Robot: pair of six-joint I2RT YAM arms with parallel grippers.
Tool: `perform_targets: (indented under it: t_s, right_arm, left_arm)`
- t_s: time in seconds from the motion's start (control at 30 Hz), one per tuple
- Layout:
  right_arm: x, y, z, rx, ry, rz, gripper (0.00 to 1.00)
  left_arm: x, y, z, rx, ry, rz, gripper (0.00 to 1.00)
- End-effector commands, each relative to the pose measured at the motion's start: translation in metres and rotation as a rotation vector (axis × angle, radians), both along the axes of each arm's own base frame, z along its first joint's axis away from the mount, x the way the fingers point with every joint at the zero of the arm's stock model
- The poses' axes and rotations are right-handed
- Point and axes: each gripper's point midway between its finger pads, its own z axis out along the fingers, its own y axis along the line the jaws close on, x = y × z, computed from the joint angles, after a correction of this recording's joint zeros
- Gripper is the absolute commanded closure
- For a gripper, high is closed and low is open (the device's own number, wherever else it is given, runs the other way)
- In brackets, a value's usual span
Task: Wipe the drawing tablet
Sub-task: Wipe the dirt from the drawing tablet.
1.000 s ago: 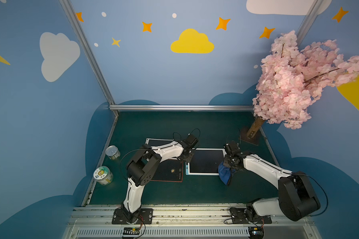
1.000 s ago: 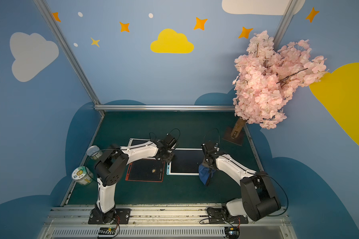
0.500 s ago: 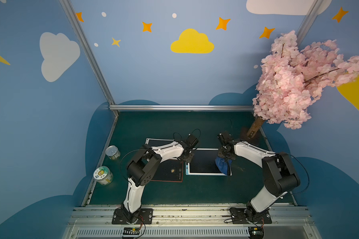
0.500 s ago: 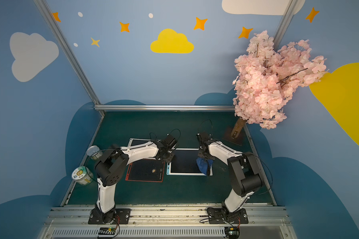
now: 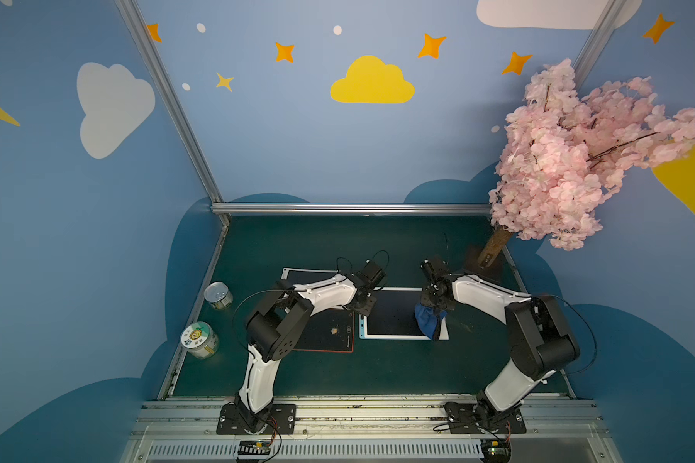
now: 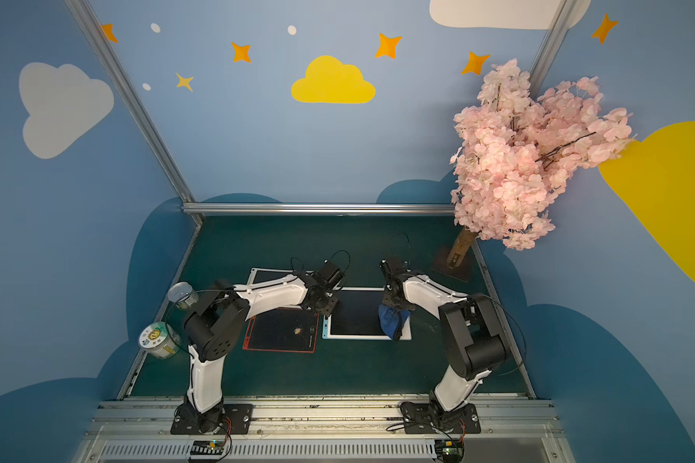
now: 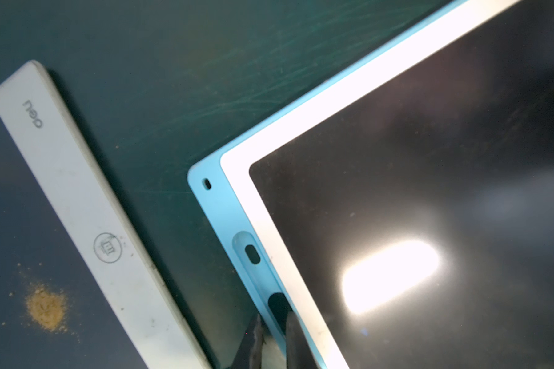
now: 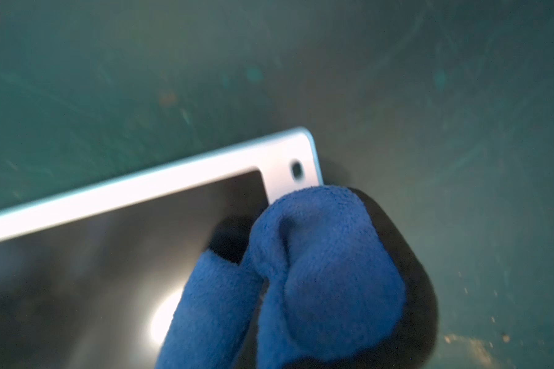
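Right tool (image 5: 433,308) pinches blue cloth (image 5: 426,324) at right end of drawing tablet (image 5: 390,316); long axis runs left toward left tool (image 5: 362,310), grip unclear.

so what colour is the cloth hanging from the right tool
The cloth is blue with black parts, and fluffy. It shows best in the right wrist view.

My left gripper (image 7: 273,343) stands narrow at the edge of the drawing tablet (image 7: 397,198). The fingertips (image 7: 252,346) straddle its light-blue rim beside a dark slot; whether they pinch it I cannot tell. A bright glare sits on its dark screen. Nearby on the green mat (image 7: 173,80) lies a white-framed tablet (image 7: 87,207) with a tan powder patch (image 7: 47,308).
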Motion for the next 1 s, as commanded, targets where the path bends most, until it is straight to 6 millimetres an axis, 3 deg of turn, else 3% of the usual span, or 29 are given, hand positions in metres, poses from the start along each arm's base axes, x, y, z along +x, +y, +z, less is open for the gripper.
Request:
perform_targets:
  t_s: [0.0,0.13,0.3,0.5,0.73,0.83,0.97]
  right_arm:
    - [-0.040,0.000,-0.012,0.040,0.082,0.016,1.00]
    - [-0.067,-0.003,-0.014,0.071,0.095,0.012,1.00]
    - [-0.065,-0.001,0.010,0.096,0.043,0.012,1.00]
    - [-0.025,-0.007,0.025,-0.007,0.007,0.032,1.00]
    - [0.034,-0.010,0.016,-0.137,0.007,0.011,1.00]
    - [0.052,0.010,0.009,-0.064,0.022,0.026,1.00]
    - [0.060,0.056,0.012,0.116,0.008,0.076,1.00]
  left_arm:
    - [-0.014,0.003,-0.002,0.017,0.042,-0.010,0.84]
    - [-0.013,0.002,-0.001,0.013,0.039,-0.010,0.84]
    - [-0.012,0.002,-0.001,0.013,0.036,-0.012,0.84]
    - [-0.016,-0.001,0.000,-0.001,0.046,-0.015,0.84]
    - [-0.018,-0.002,0.001,-0.005,0.048,-0.014,0.84]
    - [-0.020,-0.003,0.001,-0.004,0.053,-0.018,0.84]
    - [-0.022,-0.004,0.003,-0.004,0.049,-0.020,0.84]
